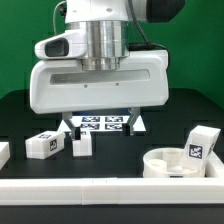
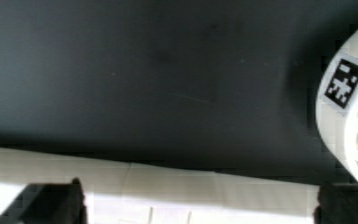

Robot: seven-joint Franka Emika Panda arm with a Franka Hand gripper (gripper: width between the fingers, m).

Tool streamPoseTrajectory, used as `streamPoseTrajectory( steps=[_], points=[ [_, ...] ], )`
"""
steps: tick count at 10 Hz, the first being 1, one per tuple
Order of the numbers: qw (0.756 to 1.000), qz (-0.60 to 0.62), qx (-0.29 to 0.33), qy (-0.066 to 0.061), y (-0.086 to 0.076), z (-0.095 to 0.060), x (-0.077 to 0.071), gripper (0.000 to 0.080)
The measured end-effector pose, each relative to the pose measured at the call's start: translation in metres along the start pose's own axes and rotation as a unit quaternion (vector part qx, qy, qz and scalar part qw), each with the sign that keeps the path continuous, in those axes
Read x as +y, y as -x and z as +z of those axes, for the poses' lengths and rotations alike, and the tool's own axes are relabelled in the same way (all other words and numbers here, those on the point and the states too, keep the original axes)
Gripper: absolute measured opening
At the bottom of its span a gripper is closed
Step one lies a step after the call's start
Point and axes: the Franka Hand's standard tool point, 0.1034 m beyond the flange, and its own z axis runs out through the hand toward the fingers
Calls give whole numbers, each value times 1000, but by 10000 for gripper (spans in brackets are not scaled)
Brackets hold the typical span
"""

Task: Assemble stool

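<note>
The round white stool seat lies at the exterior view's right, sockets up. Its tagged side wall also shows in the wrist view. One tagged leg stands at the seat's far right rim; I cannot tell whether it sits in a socket. Two more legs lie on the black table at the left. My gripper hangs above the table's middle, left of the seat, open and empty. In the wrist view its dark fingertips stand wide apart around the gripper's midpoint, with nothing between them.
The marker board lies behind the gripper. A long white border rail runs along the front edge, and it shows under the fingers in the wrist view. A small white piece sits at the far left.
</note>
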Motion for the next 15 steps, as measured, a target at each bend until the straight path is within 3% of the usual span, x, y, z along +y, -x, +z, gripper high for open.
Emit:
streamPoseTrajectory(
  steps=[4,7,9,11,13,15],
  points=[
    [1000,-2,1,1,2,1,4,649],
    [1000,-2,0,15,42,8,55,649],
    [1000,10,-9,17,64,14,72,649],
    [1000,13,-26,7,63,14,65,649],
    [995,21,-95,-20,69,15,54,649],
    [989,53,-138,-30,75,22,42,649]
  ],
)
